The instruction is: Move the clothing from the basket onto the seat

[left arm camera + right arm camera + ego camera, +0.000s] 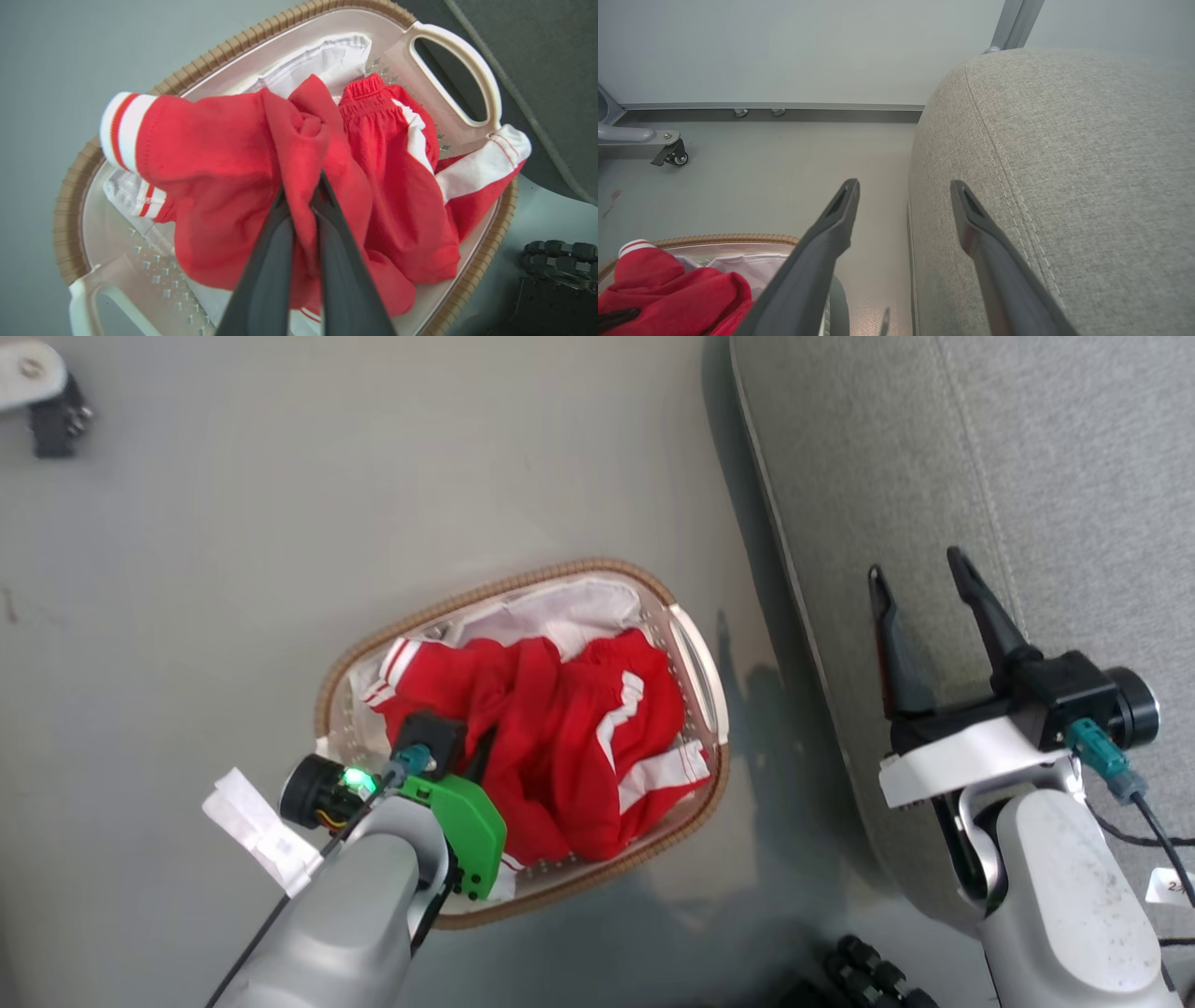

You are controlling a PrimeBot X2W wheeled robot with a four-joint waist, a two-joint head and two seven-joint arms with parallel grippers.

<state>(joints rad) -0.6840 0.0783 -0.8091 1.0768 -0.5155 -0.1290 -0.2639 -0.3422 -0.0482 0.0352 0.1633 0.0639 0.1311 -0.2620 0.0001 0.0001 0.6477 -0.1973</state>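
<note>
L hand (pixel 301 186): fingers nearly together, pinching a bunched fold of the red clothing (pixel 210 140) between them; the fabric wraps both tips. In head view the L wrist with its green bracket sits over the near-left part of the basket (pixel 560 569), fingers buried in the cloth.

R hand (pixel 915 563): fingers spread wide, nothing held, no contact visible. It hangs over the seat (pixel 1027 476) near its left edge, tips pointing away from the robot. R wrist view: one finger shows against the floor, the other against the seat fabric.

Clothing: all inside the basket, piled in the middle and right; a white-striped cuff lies against the left rim, white side stripes face up on the right. The white liner (pixel 327 60) shows at the far end under the red. No lettering legible.

Basket: on the grey floor (pixel 280 523), just left of the seat with a narrow gap, not touching as far as visible. One side handle (pixel 467 60) faces the seat.

Far: caster (pixel 672 156) on a grey frame leg, pale wall (pixel 784 46) behind.
</note>
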